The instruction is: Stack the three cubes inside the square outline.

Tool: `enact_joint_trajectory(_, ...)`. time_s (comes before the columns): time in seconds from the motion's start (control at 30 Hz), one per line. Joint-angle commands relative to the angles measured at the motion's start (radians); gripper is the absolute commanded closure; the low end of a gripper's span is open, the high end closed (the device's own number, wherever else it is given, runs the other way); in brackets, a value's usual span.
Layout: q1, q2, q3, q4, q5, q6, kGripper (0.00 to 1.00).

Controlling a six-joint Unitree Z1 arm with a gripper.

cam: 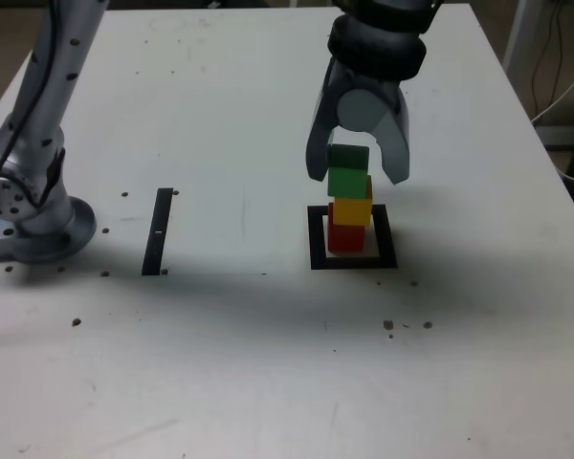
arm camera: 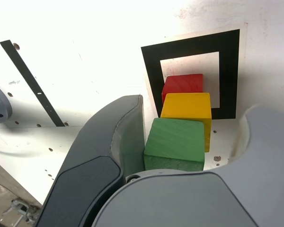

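Note:
The three cubes stand stacked inside the square outline (cam: 316,239): the red cube (cam: 345,236) at the bottom, the yellow cube (cam: 351,209) on it, the green cube (cam: 348,180) on top. My gripper (cam: 357,174) hangs over the stack, open, with a finger on either side of the green cube. In the wrist view the green cube (arm camera: 175,142) lies close against one finger (arm camera: 109,142) and a gap separates it from the other. Below it show the yellow cube (arm camera: 187,106), the red cube (arm camera: 182,82) and the outline (arm camera: 151,71).
A thin black strip (cam: 158,229) lies on the white table toward the exterior view's left. The arm's grey base (cam: 29,210) stands at that view's left edge. Small dark specks dot the tabletop.

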Motion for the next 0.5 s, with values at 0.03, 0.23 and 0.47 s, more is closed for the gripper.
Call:
enact_joint_trajectory(0.03,0.003,-0.005,-0.002,0.009,-0.004,0.003,0.13)
enact_joint_trajectory(0.23,0.006,-0.04,0.018,0.012,0.002,0.003,0.09)
enact_joint_trajectory(0.47,0.007,-0.126,0.025,0.022,0.032,-0.001,0.06)
